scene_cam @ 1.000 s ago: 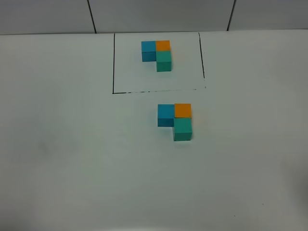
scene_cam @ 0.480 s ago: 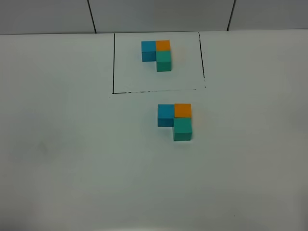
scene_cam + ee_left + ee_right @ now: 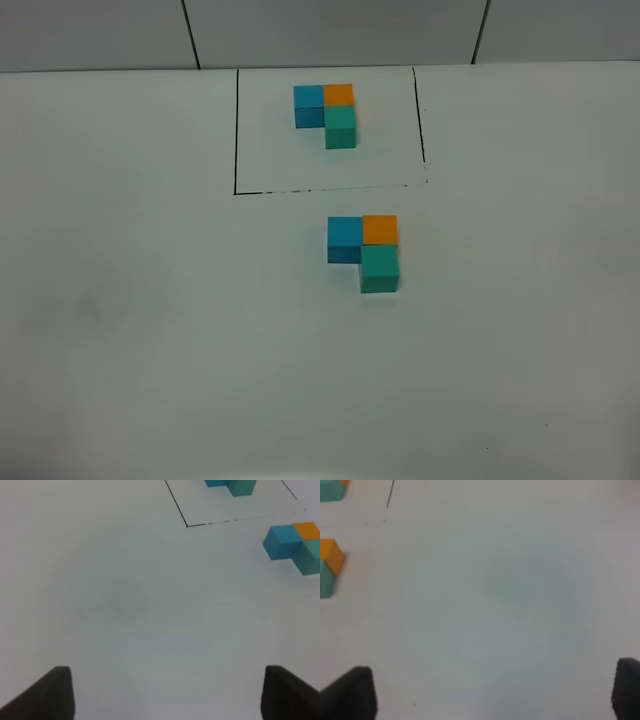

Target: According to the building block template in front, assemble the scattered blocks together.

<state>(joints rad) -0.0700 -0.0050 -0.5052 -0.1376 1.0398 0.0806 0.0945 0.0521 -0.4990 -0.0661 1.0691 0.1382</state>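
On the table (image 3: 150,300), the template (image 3: 327,113) sits at the far side inside a drawn rectangle (image 3: 236,130). The loose blocks (image 3: 363,250) lie just in front of that rectangle, slightly to the right, touching one another in an L shape.

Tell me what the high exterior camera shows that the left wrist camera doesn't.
Only the exterior high view shows the whole building block template inside its full black rectangle, and all of the assembled teal-green cube. Only the left wrist view shows the left gripper, its dark fingers wide apart over bare table. Both show the assembled blue cube touching the orange cube, just outside the rectangle.
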